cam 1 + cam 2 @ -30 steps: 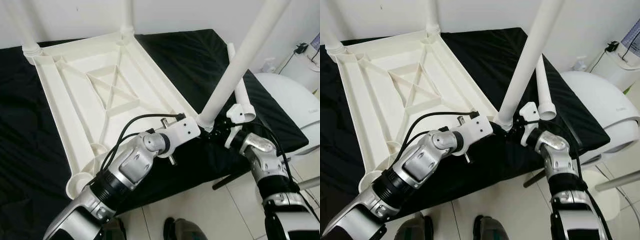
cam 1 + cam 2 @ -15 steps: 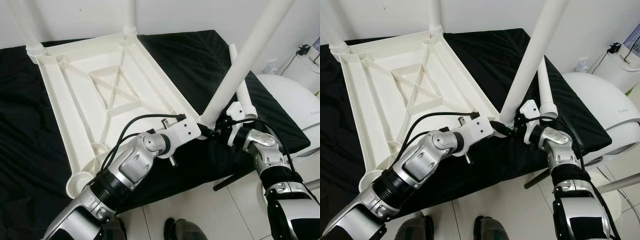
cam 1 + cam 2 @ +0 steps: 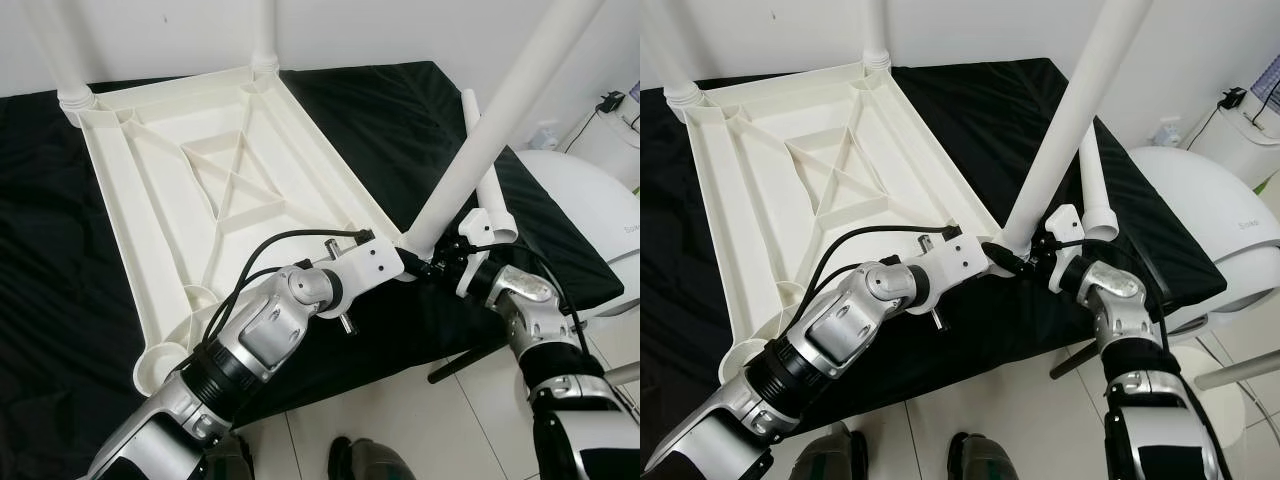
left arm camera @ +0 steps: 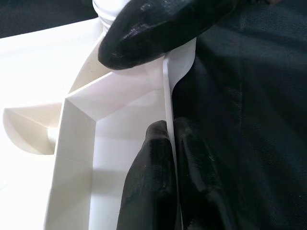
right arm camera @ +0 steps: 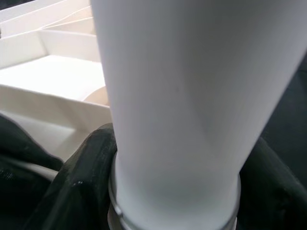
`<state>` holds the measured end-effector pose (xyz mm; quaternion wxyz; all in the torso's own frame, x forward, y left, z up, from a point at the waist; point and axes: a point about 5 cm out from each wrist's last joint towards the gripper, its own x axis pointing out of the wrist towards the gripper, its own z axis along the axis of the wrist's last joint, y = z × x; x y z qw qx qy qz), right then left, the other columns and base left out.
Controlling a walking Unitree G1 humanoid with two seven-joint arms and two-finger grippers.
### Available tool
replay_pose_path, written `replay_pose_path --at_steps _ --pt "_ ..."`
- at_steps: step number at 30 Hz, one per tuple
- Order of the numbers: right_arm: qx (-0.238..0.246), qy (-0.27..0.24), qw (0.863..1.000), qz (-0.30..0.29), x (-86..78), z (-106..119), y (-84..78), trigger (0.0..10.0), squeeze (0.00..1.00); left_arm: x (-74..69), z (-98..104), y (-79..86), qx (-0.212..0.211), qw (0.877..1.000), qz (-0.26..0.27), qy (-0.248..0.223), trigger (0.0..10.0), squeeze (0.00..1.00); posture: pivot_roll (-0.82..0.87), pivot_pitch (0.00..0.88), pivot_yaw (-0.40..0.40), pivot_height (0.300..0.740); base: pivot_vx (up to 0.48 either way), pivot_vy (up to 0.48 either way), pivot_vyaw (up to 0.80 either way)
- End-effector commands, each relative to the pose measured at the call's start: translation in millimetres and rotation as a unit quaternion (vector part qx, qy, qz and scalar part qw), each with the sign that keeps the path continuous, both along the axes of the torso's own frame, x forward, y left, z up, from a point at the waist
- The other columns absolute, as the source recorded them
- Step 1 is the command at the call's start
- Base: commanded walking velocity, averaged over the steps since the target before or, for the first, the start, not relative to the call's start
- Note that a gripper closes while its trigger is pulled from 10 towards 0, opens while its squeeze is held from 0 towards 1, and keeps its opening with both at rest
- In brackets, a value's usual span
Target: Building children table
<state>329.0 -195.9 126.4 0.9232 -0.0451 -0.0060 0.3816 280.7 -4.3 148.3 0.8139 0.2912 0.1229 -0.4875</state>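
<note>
A white plastic tabletop (image 3: 160, 200) lies upside down on a black cloth. Two white legs (image 3: 62, 50) (image 3: 264, 30) stand in its far corners. A third leg (image 3: 500, 120) rises tilted to the right from the near right corner. My right gripper (image 3: 432, 262) is shut around this leg's base, with a black finger on each side of the tube (image 5: 175, 120). My left gripper (image 4: 170, 158) is shut on the tabletop's thin rim (image 4: 168, 91) at that same corner. A loose leg (image 3: 1095, 195) lies on the cloth just behind my right wrist.
The cloth-covered surface (image 3: 380, 110) ends just below my arms, with tiled floor (image 3: 420, 410) beneath. A large rounded white object (image 3: 590, 210) stands at the right. A dark rod (image 3: 465, 360) sticks out under the cloth's edge. The socket (image 3: 155, 368) at the near left corner holds no leg.
My right wrist has barely moved, still at the leg's base. The tilted leg leans a little further right. The left arm holds still.
</note>
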Motion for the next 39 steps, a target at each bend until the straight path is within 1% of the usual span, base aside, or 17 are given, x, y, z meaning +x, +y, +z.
replay_pose_path --at_steps 1,5,10,12,13,15,18,19,20,21,22,25,27,30,31,33,39 --pt "0.028 0.011 0.999 -0.043 -0.9 -4 -2.1 10.0 0.00 -6.4 -7 -3.8 0.014 0.999 -0.023 0.018 10.0 0.00 -0.03 0.101 -0.040 0.740 0.000 0.000 0.00" --pt "0.033 0.004 0.997 -0.064 -1.2 -2 1.0 10.0 0.00 -6.6 -7 -3.9 0.014 0.999 -0.023 0.018 10.0 0.00 -0.03 0.102 -0.042 0.740 0.000 0.000 0.00" --pt "0.058 -0.011 0.990 -0.127 -3.9 2 20.3 10.0 0.00 -7.6 -7 -4.3 0.012 0.999 -0.023 0.019 10.0 0.00 -0.03 0.106 -0.046 0.740 0.000 0.000 0.00" --pt "0.063 -0.015 0.988 -0.138 -4.4 3 24.1 10.0 0.00 -7.8 -7 -4.3 0.012 0.999 -0.023 0.020 10.0 0.00 -0.03 0.106 -0.046 0.740 0.000 0.000 0.00" --pt "0.075 -0.013 0.984 -0.164 -2.9 4 27.0 10.0 0.00 -7.8 -7 -4.0 0.012 0.999 -0.022 0.020 10.0 0.00 -0.03 0.107 -0.046 0.740 0.000 0.000 0.00" --pt "0.075 -0.013 0.984 -0.164 -2.9 4 27.0 10.0 0.00 -7.8 -7 -4.0 0.012 0.999 -0.022 0.020 10.0 0.00 -0.03 0.107 -0.046 0.740 0.000 0.000 0.00" --pt "0.117 0.004 0.953 -0.280 3.6 4 29.3 10.0 0.00 -8.1 -8 -3.2 0.012 0.999 -0.021 0.021 10.0 0.00 -0.02 0.108 -0.047 0.740 0.000 0.000 0.00" --pt "0.117 0.004 0.953 -0.280 3.6 4 29.3 10.0 0.00 -8.1 -8 -3.2 0.012 0.999 -0.021 0.021 10.0 0.00 -0.02 0.108 -0.047 0.740 0.000 0.000 0.00" --pt "0.115 0.007 0.942 -0.314 4.7 3 29.2 10.0 0.00 -8.2 -8 -3.0 0.012 0.999 -0.020 0.022 10.0 0.00 -0.02 0.108 -0.046 0.740 0.000 0.000 0.00" --pt "0.115 0.007 0.942 -0.314 4.7 3 29.2 10.0 0.00 -8.2 -8 -3.0 0.012 0.999 -0.020 0.022 10.0 0.00 -0.02 0.108 -0.046 0.740 0.000 0.000 0.00" --pt "0.110 0.003 0.934 -0.339 4.8 2 30.2 10.0 0.00 -8.2 -8 -2.9 0.012 0.999 -0.020 0.022 10.0 0.00 -0.02 0.109 -0.048 0.740 0.000 0.000 0.00" --pt "0.100 0.005 0.898 -0.428 1.0 -5 39.2 10.0 0.00 -8.4 -8 -3.2 0.011 0.999 -0.020 0.024 10.0 0.00 -0.02 0.111 -0.046 0.740 0.000 0.000 0.00" --pt "0.100 0.005 0.898 -0.428 1.0 -5 39.2 10.0 0.00 -8.4 -8 -3.2 0.011 0.999 -0.020 0.024 10.0 0.00 -0.02 0.111 -0.046 0.740 0.000 0.000 0.00" --pt "0.101 0.008 0.873 -0.477 -4.2 -6 48.8 10.0 0.00 -9.0 -8 -3.8 0.012 0.999 -0.022 0.024 10.0 0.00 -0.03 0.114 -0.043 0.740 0.000 0.000 0.00" --pt "0.101 0.008 0.873 -0.477 -4.2 -6 48.8 10.0 0.00 -9.0 -8 -3.8 0.012 0.999 -0.022 0.024 10.0 0.00 -0.03 0.114 -0.043 0.740 0.000 0.000 0.00" --pt "0.103 0.009 0.863 -0.495 -7.2 -5 55.2 10.0 0.00 -9.1 -8 -4.0 0.012 0.999 -0.022 0.025 10.0 0.00 -0.03 0.114 -0.043 0.740 0.000 0.000 0.00" --pt "0.104 0.007 0.863 -0.495 -8.8 -4 58.6 10.0 0.00 -9.5 -8 -3.9 0.012 0.999 -0.023 0.025 10.0 0.00 -0.03 0.112 -0.042 0.740 0.000 0.000 0.00"
